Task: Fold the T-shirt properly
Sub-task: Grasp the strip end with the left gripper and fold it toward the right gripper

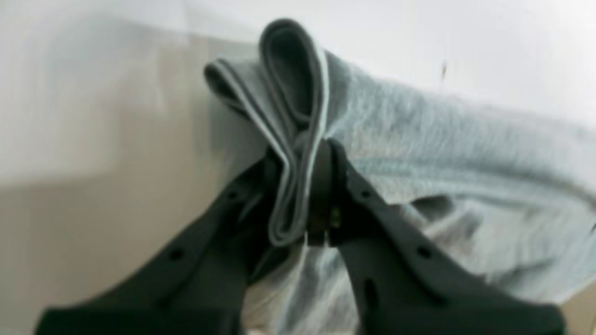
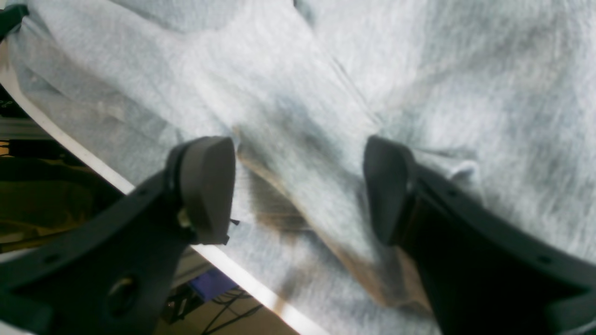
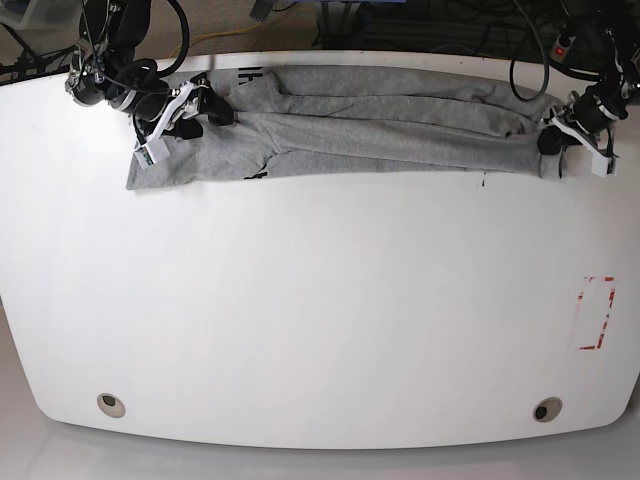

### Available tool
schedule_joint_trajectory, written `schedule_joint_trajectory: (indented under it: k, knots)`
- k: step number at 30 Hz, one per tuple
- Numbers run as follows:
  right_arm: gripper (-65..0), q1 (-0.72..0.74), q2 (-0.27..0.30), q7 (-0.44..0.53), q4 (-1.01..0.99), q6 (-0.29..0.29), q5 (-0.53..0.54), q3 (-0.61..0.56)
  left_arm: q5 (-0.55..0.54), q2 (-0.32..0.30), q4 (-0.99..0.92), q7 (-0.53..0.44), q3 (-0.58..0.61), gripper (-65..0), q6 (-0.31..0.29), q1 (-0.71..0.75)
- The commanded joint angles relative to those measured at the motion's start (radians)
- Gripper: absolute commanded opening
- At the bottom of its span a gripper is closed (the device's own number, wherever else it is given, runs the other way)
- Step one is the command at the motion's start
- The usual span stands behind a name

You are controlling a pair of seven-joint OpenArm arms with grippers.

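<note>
The left pincer [image 1: 302, 195] pinches a folded end of the grey T-shirt [image 3: 380, 135], which lies stretched along the white worktop's [image 3: 320, 320] far edge, while the right pincer [image 2: 298, 186] gapes wide just above its other end.

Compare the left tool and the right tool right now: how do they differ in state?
The left tool is shut, pinching a bunched fold of the T-shirt; the right tool is open, its pads spread over the cloth with nothing clamped. In the base view the left tool sits at the shirt's right end, the right tool at its left end. Both are black and at the table's far edge.
</note>
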Motion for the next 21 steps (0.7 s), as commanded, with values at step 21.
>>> schedule_joint_trajectory:
  k: [21]
  knots:
    - [-23.5, 0.022, 0.005, -0.036, 0.000, -0.013, -0.054, 0.002, 0.011, 0.164, 0.490, -0.004, 0.422, -64.7, 0.003, 0.046]
